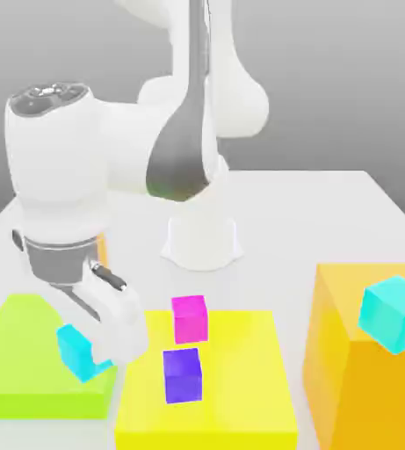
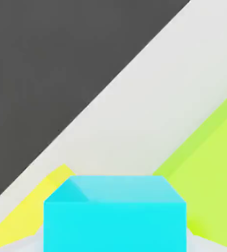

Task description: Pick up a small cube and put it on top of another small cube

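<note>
The gripper (image 1: pixel 96 347) is clamped on the small cyan cube (image 1: pixel 77 352), which hangs tilted in the air above the near corner of the lime-green block (image 1: pixel 21 356), at about eight o'clock in the exterior view. In the hand view the same cube (image 2: pixel 115 214) sits square between the jaws, with white table (image 2: pixel 149 113) and slivers of lime and yellow beneath it.

The likely targets sit on the yellow block (image 1: pixel 241 378) at six o'clock: a magenta cube (image 1: pixel 189 318) and, just in front of it, a purple cube (image 1: pixel 182 375), close together but apparently not touching. A larger, paler cyan cube (image 1: pixel 394 313) rests skewed on the orange block (image 1: pixel 346 352) at four o'clock, well apart from the rest.

What could go wrong, as I judge it: the held cube looks rotated relative to the cubes below, so unless the wrist squares it up it may land corner-first and slide off. The two candidates stand near each other, so fingers coming down around one could knock the other or push it along the yellow surface. A release from too high would let the cube bounce; pressing too low could shove the lower cube off line. The wide hand could also hide the landing spot from outside.

No brand, label or writing is readable anywhere
</note>
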Motion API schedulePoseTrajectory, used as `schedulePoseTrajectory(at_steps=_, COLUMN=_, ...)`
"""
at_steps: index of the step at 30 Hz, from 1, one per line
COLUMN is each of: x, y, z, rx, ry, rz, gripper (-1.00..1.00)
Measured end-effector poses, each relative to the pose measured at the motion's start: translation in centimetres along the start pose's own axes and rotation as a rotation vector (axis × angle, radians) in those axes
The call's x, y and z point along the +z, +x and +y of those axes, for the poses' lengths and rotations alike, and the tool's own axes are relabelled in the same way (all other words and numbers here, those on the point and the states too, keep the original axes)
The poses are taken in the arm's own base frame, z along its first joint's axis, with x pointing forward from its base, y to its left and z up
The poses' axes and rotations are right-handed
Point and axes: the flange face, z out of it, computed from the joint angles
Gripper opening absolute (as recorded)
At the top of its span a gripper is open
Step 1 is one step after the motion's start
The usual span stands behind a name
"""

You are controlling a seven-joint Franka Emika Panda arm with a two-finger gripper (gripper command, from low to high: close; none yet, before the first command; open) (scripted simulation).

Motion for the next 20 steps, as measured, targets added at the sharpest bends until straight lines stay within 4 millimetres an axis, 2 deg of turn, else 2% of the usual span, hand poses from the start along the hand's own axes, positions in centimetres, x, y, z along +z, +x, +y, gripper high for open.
schedulePoseTrajectory(at_steps=6, x=-2.4, y=-5.0, z=4.6, rx=-0.234, ry=0.000, rz=0.000, gripper=-1.00)
schedulePoseTrajectory(at_steps=11, x=-3.2, y=-8.9, z=8.9, rx=-0.436, ry=-0.001, rz=-0.001, gripper=-1.00)
schedulePoseTrajectory(at_steps=13, x=-1.9, y=-9.4, z=9.5, rx=-0.469, ry=-0.001, rz=0.000, gripper=-1.00)
schedulePoseTrajectory(at_steps=17, x=2.5, y=-9.5, z=9.7, rx=-0.479, ry=-0.002, rz=0.001, gripper=-1.00)
schedulePoseTrajectory(at_steps=18, x=3.1, y=-9.6, z=9.8, rx=-0.479, ry=-0.002, rz=0.002, gripper=1.00)
schedulePoseTrajectory(at_steps=20, x=3.1, y=-9.6, z=9.8, rx=-0.479, ry=-0.002, rz=0.002, gripper=1.00)
